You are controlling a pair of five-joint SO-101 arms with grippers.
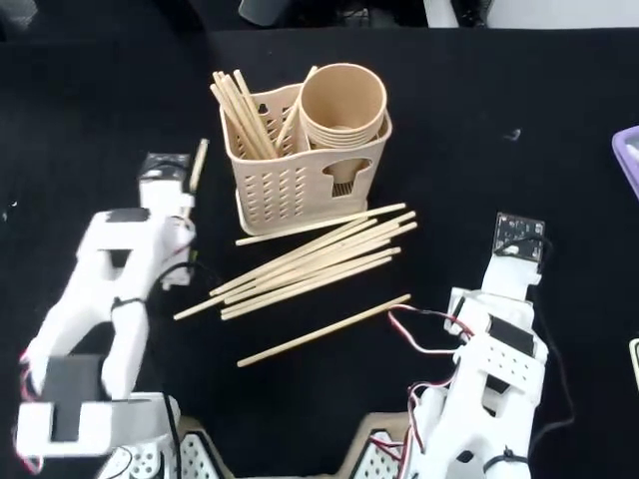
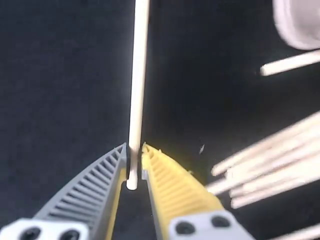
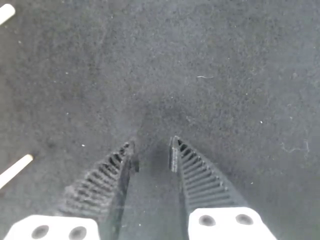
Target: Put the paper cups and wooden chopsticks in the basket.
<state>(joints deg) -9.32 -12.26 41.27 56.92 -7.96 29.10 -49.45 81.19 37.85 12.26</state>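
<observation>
A beige slotted basket (image 1: pixel 290 175) stands at the back middle of the black table. It holds stacked paper cups (image 1: pixel 341 105) in one compartment and several wooden chopsticks (image 1: pixel 245 115) in the other. A loose bundle of chopsticks (image 1: pixel 310 259) lies in front of it, with a single one (image 1: pixel 324 329) nearer me. Left of the basket, my left gripper (image 2: pixel 133 150) is shut on one chopstick (image 2: pixel 137 90), which sticks out past the fingertips (image 1: pixel 198 165). My right gripper (image 3: pixel 152 146) hovers over bare table at the right (image 1: pixel 519 239), slightly open with nothing between its fingers.
A purple object (image 1: pixel 627 155) shows at the table's right edge. Two chopstick ends (image 3: pixel 15 170) reach into the right wrist view. A rounded corner of the basket shows at the rim of the left wrist view. Bare black cloth lies around the right arm.
</observation>
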